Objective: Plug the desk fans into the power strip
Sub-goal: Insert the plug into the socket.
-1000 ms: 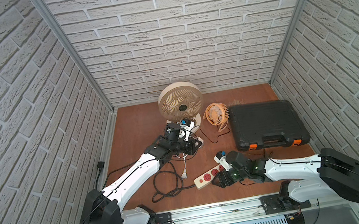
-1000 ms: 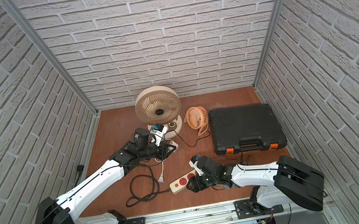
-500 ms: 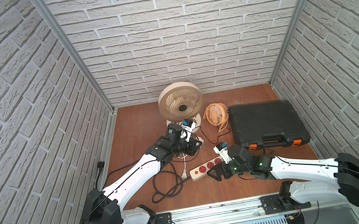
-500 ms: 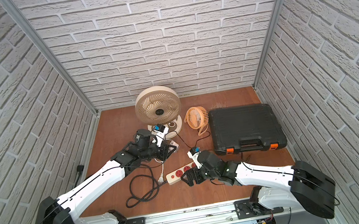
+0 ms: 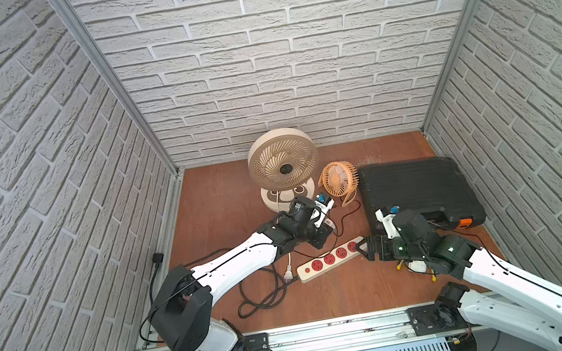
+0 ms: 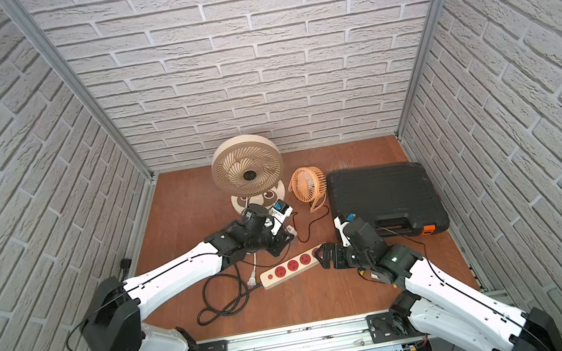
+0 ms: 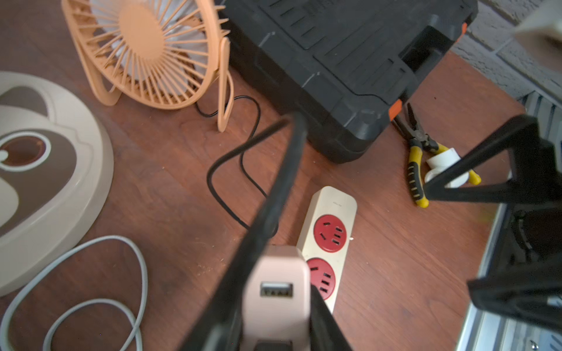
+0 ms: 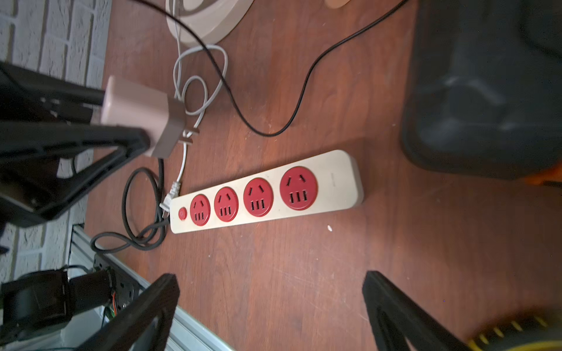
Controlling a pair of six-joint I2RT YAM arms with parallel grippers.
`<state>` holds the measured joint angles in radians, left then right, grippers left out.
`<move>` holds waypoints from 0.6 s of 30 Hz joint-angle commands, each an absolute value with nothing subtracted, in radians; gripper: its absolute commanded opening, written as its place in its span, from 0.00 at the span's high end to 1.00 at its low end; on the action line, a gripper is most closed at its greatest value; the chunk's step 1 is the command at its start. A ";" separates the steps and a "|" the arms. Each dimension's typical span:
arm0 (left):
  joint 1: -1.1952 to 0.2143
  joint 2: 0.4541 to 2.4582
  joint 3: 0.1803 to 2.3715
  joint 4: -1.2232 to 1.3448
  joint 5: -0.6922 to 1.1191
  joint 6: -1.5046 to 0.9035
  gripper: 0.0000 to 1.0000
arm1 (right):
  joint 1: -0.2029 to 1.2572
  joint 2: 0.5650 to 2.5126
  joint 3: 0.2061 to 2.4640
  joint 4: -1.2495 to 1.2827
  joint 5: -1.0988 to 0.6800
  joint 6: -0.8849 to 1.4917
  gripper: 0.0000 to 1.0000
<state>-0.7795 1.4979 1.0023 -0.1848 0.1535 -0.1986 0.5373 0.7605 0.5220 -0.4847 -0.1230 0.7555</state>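
Two desk fans stand at the back: a large beige one (image 5: 283, 163) and a small orange one (image 5: 338, 179). The cream power strip (image 5: 329, 259) with red sockets lies slanted mid-table, its sockets empty (image 8: 334, 179). My left gripper (image 5: 325, 235) hovers just behind the strip, shut on a pinkish-beige USB adapter (image 7: 275, 304) whose port is empty. Off the strip's right end, my right gripper (image 5: 362, 251) stands wide open with nothing between its fingers (image 8: 165, 291), clear of the strip.
A black tool case (image 5: 417, 195) fills the back right. Yellow-handled pliers (image 7: 415, 170) and a white part (image 7: 442, 165) lie by it. The strip's thick black cord (image 5: 262, 297) coils at the left, beside a grey cord's plug (image 8: 170, 197). Brick walls enclose three sides.
My right gripper has opened wide and drawn back to the right off the strip's end. The strip has shifted toward the back and turned. The left arm has moved right and toward the front, bringing the adapter closer to the strip.
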 commanded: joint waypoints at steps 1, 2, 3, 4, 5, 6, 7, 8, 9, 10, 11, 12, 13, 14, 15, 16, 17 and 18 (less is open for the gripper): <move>-0.829 1.494 1.036 -0.207 0.103 -0.068 1.00 | 0.475 0.699 0.498 -0.546 -0.095 0.795 0.01; -0.838 1.494 1.033 -0.206 0.120 -0.061 1.00 | 0.456 0.687 0.493 -0.555 -0.099 0.794 0.01; -0.840 1.495 1.031 -0.204 0.161 -0.052 1.00 | 0.442 0.675 0.489 -0.562 -0.106 0.792 0.01; -0.841 1.499 1.029 -0.204 0.193 -0.046 1.00 | 0.430 0.665 0.485 -0.567 -0.111 0.791 0.01; -0.840 1.506 1.027 -0.201 0.218 -0.038 1.00 | 0.420 0.656 0.480 -0.574 -0.113 0.792 0.01; -0.842 1.514 1.018 -0.189 0.227 -0.028 1.00 | 0.414 0.645 0.478 -0.582 -0.109 0.792 0.01; -0.842 1.520 1.007 -0.171 0.230 -0.019 1.00 | 0.408 0.635 0.478 -0.594 -0.103 0.789 0.01; -0.841 1.525 0.996 -0.152 0.233 -0.011 1.00 | 0.403 0.625 0.479 -0.605 -0.097 0.784 0.01; -0.842 1.532 0.984 -0.130 0.236 0.001 1.00 | 0.397 0.610 0.482 -0.620 -0.086 0.778 0.01; -0.842 1.539 0.980 -0.119 0.241 0.008 1.00 | 0.395 0.597 0.483 -0.628 -0.079 0.775 0.01; -0.841 1.548 0.981 -0.114 0.252 0.018 1.00 | 0.392 0.584 0.485 -0.636 -0.074 0.772 0.01; -0.842 1.558 0.985 -0.113 0.265 0.024 1.00 | 0.390 0.571 0.486 -0.640 -0.071 0.769 0.01; -0.842 1.570 0.992 -0.114 0.279 0.029 1.00 | 0.390 0.558 0.487 -0.641 -0.070 0.769 0.01; -0.842 1.582 1.001 -0.120 0.292 0.032 1.00 | 0.388 0.546 0.486 -0.642 -0.069 0.769 0.01; -0.843 1.594 1.009 -0.125 0.307 0.035 1.00 | 0.387 0.538 0.486 -0.643 -0.069 0.770 0.01; -0.844 1.604 1.014 -0.128 0.320 0.039 1.00 | 0.387 0.530 0.486 -0.645 -0.070 0.771 0.01; -0.846 1.613 1.015 -0.126 0.327 0.040 1.00 | 0.385 0.526 0.486 -0.645 -0.070 0.770 0.01; -0.848 1.619 1.013 -0.124 0.329 0.044 1.00 | 0.385 0.523 0.485 -0.646 -0.073 0.770 0.01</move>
